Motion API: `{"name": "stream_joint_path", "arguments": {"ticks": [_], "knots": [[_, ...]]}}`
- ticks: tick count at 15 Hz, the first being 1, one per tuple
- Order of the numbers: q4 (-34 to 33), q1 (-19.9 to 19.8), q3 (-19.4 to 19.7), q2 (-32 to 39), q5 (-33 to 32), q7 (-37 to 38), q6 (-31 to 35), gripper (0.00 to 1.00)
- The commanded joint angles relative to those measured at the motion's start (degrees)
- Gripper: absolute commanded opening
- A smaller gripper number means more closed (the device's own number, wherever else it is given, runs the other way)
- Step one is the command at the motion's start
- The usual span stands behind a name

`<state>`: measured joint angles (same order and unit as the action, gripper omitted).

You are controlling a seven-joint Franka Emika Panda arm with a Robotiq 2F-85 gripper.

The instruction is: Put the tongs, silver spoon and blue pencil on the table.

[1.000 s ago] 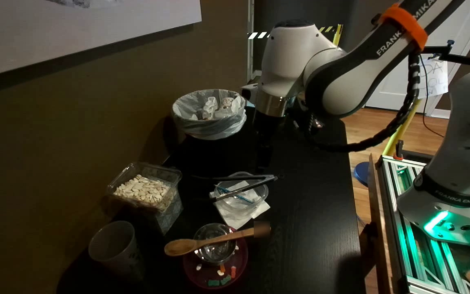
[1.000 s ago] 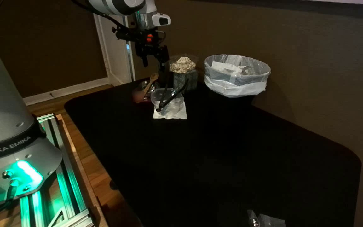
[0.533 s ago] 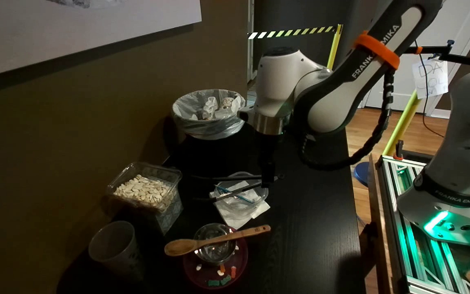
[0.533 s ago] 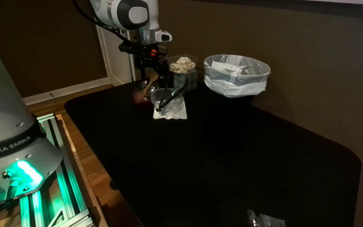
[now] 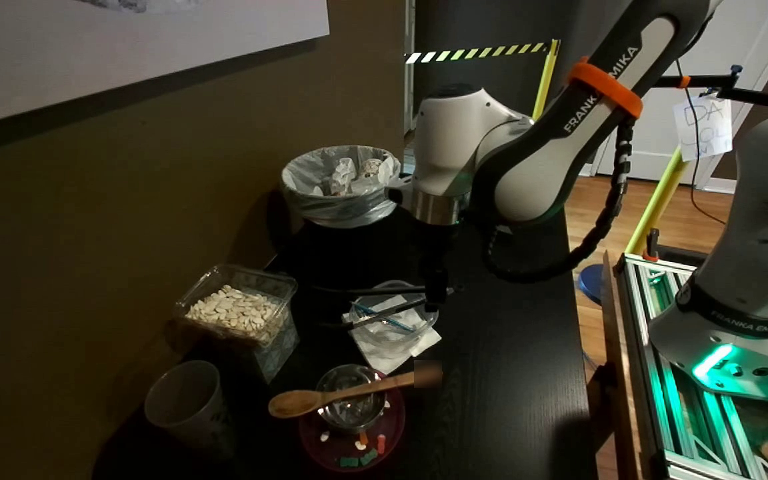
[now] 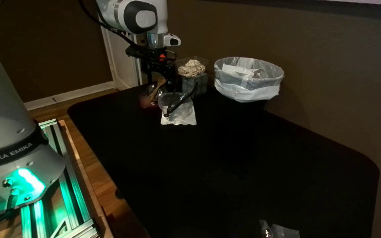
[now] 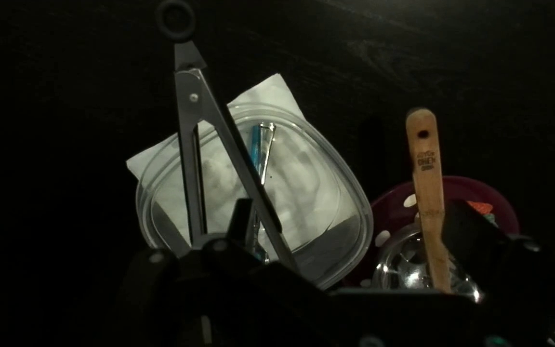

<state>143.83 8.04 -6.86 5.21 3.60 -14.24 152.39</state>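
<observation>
The tongs lie open in a narrow V across the rim of a clear plastic dish; their hinge and ring end show in the wrist view. The blue pencil and silver spoon lie side by side in the dish, partly hidden under a tong arm. The dish stands on a white napkin on the black table. My gripper is open and empty, pointing down above the dish and a wooden spoon. In an exterior view the gripper overlaps the tongs' joined end.
A dark red plate holds a glass bowl with the wooden spoon across it. A clear box of white pieces, a cup and a bag-lined bin stand along the wall.
My gripper has come down closer to the dish and tongs, most of it in the first half second, and only slightly since. The tongs, dish and other objects have not moved.
</observation>
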Motion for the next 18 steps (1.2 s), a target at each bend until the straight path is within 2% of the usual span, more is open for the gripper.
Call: {"name": "stream_joint_path", "arguments": {"ticks": [1, 3, 5, 8, 11, 14, 18], "knots": [[-0.3, -0.3, -1.1, 3.6, -1.7, -1.1, 6.3, 1.00], [-0.7, -0.4, -1.5, 5.9, -2.8, -2.0, 9.1, 1.00], [-0.7, -0.1, -0.6, 7.7, -7.0, -0.2, 12.4, 1.00], [-1.0, 1.4, 2.6, 10.0, -15.0, 3.2, 15.7, 1.00], [-2.0, 2.3, 5.2, 11.8, -19.4, 5.5, 18.1, 1.00], [-3.7, 4.1, 7.4, 13.9, -20.3, 6.3, 18.9, 1.00], [-6.2, 2.5, 5.4, 16.7, -19.7, 4.4, 18.7, 1.00]]}}
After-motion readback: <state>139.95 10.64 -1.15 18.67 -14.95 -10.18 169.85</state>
